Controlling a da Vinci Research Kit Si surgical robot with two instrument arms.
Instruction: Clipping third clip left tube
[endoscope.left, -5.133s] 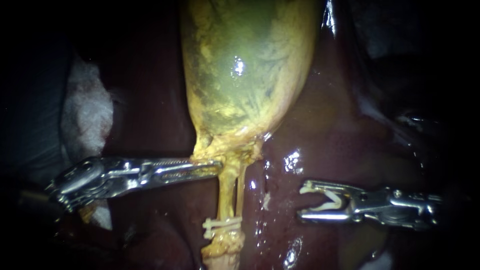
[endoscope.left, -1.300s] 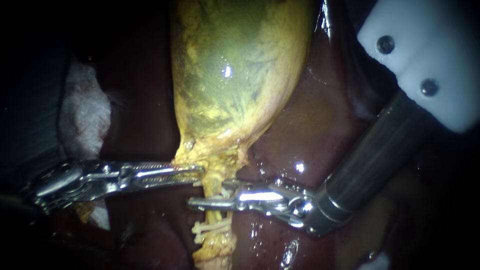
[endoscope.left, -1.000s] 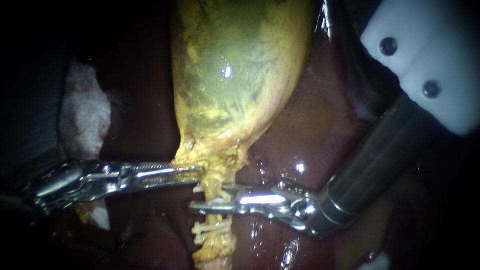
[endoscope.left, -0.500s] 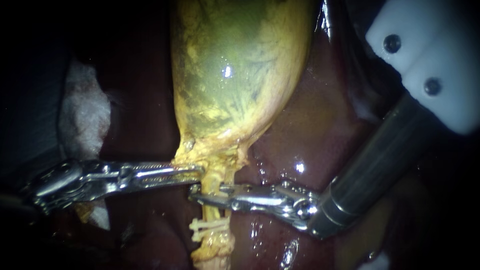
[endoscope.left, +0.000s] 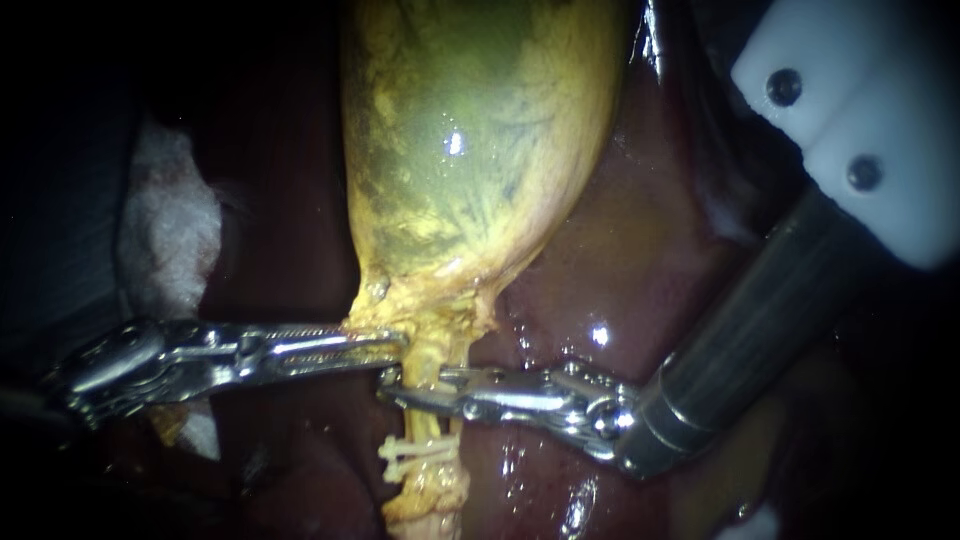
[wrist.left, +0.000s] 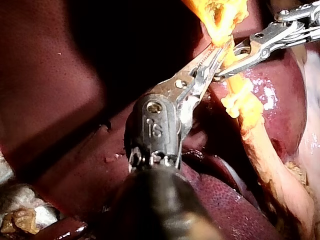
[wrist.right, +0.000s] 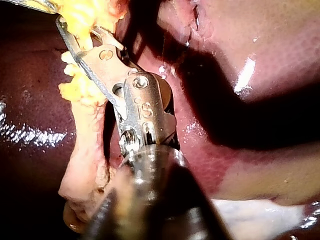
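Item 1, my right instrument (endoscope.left: 398, 386): jaws open around the tube (endoscope.left: 425, 420) (just above the clips (endoscope.left: 415, 453)). Item 2, my left instrument (endoscope.left: 392, 345): jaws gripping the gallbladder (endoscope.left: 470, 150) at its neck.

two instruments (endoscope.left: 398, 344) (endoscope.left: 392, 385), one gallbladder (endoscope.left: 470, 150), one liver (endoscope.left: 640, 240), two white clips (endoscope.left: 428, 444) (endoscope.left: 408, 461).

Yellow tube (endoscope.left: 430, 352), mottled yellow-green gallbladder (endoscope.left: 470, 150), maroon liver (endoscope.left: 640, 260)
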